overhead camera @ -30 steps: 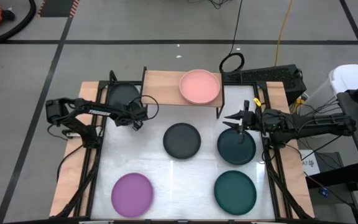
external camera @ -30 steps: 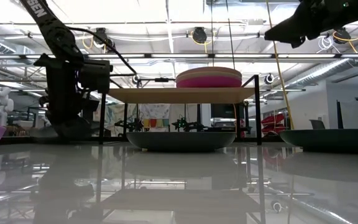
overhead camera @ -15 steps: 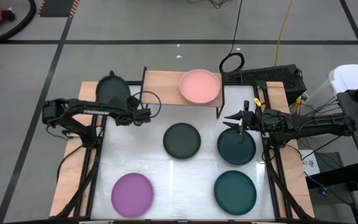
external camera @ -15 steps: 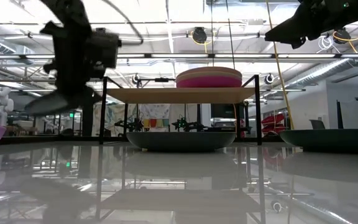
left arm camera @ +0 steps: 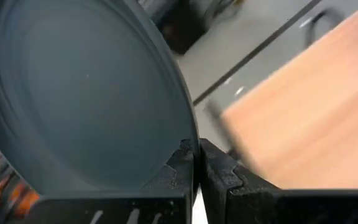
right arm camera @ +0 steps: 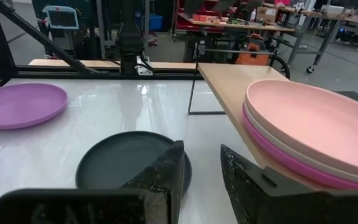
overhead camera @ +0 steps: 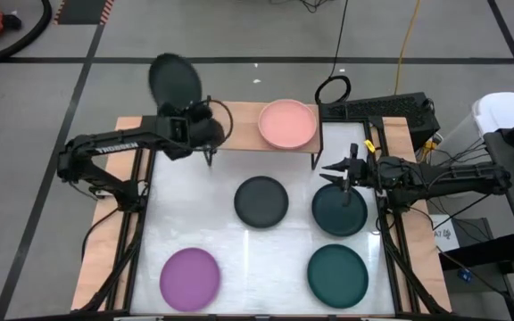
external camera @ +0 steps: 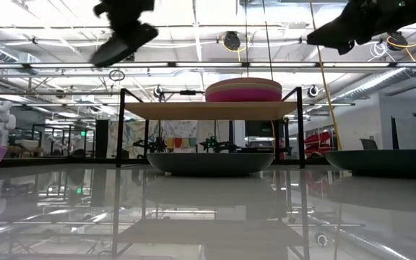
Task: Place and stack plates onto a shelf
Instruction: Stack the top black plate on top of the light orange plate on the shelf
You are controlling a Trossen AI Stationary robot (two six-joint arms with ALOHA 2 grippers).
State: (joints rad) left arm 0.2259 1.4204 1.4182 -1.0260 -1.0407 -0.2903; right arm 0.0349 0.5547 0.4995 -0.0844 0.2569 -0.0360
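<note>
My left gripper (overhead camera: pixel 188 116) is shut on a charcoal plate (overhead camera: pixel 175 82), raised high beside the left end of the shelf (overhead camera: pixel 237 119), a wooden board on thin black legs. On the shelf's right half a pale pink plate (overhead camera: pixel 287 124) tops a stack with a magenta plate (external camera: pixel 243 95) under it. My right gripper (overhead camera: pixel 335 169) hovers open above a dark teal plate (overhead camera: pixel 339 212). On the table lie a second charcoal plate (overhead camera: pixel 261 201), a second dark teal plate (overhead camera: pixel 337 275) and a purple plate (overhead camera: pixel 190 278). My left gripper pinches the charcoal plate's rim (left arm camera: pixel 185 140) between its two fingers, one on the hollow face and one on the underside. The plate is lifted clear of the table, tilted, and stands out beyond the fingers (external camera: pixel 125 40) toward the far edge.
The left half of the shelf board (left arm camera: pixel 303 118) is bare wood. The table's wooden side rails (overhead camera: pixel 105 259) and black frame bars run along both sides. A cable coil (overhead camera: pixel 333 89) and a keyboard (overhead camera: pixel 391 109) lie behind the shelf.
My left gripper has risen steeply with the charcoal plate, from table level left of the shelf to above the shelf board, moving toward the far edge and slightly right. The plate has come clear of the table and tipped. The right arm has kept still.
</note>
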